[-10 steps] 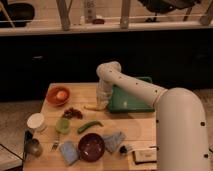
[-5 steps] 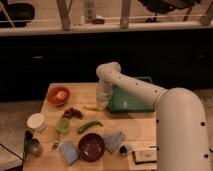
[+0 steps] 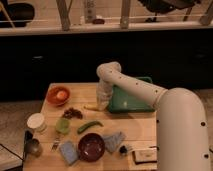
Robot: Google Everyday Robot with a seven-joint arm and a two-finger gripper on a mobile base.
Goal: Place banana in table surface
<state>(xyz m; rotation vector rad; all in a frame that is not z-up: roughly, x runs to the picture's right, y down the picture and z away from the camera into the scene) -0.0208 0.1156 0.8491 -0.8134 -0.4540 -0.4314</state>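
The banana (image 3: 92, 107) is a slim pale-yellow fruit lying on the light-tan table surface (image 3: 130, 122), just left of the dark green tray (image 3: 131, 99). My gripper (image 3: 101, 104) is at the end of the white arm, pointing down right at the banana's right end. The arm partly hides that end of the banana.
An orange bowl (image 3: 58, 95) holding a round fruit sits at the back left. A green pod-like vegetable (image 3: 89, 126), a maroon bowl (image 3: 92, 146), blue cloths (image 3: 114, 140), a white cup (image 3: 36, 121), a metal cup (image 3: 33, 146) and dark dried fruit (image 3: 73, 113) fill the front.
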